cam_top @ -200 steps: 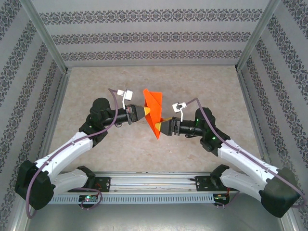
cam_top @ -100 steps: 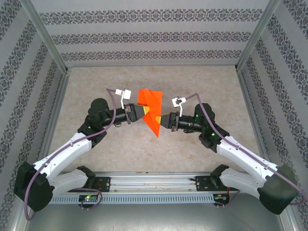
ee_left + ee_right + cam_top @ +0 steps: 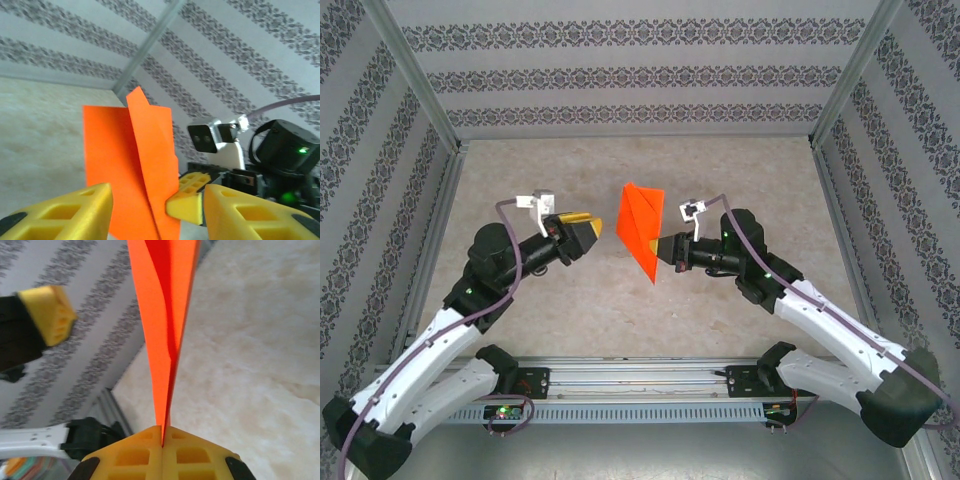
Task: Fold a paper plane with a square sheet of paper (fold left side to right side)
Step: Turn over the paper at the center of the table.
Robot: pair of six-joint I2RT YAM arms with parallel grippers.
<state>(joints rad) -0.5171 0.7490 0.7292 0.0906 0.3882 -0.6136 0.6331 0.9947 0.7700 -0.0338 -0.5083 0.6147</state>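
Mid-frame, the folded sheet of paper (image 3: 640, 225) is now pinched in the right gripper's (image 3: 662, 250) closed jaws, while the left gripper (image 3: 588, 228), jaws spread, has let go and backed left, apparently a handover.

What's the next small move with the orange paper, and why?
Probably lower the folded orange paper onto the table. The right end effector pinches one edge, holding it upright in the air, while the left end effector stands open and apart, so no crease can be pressed yet.
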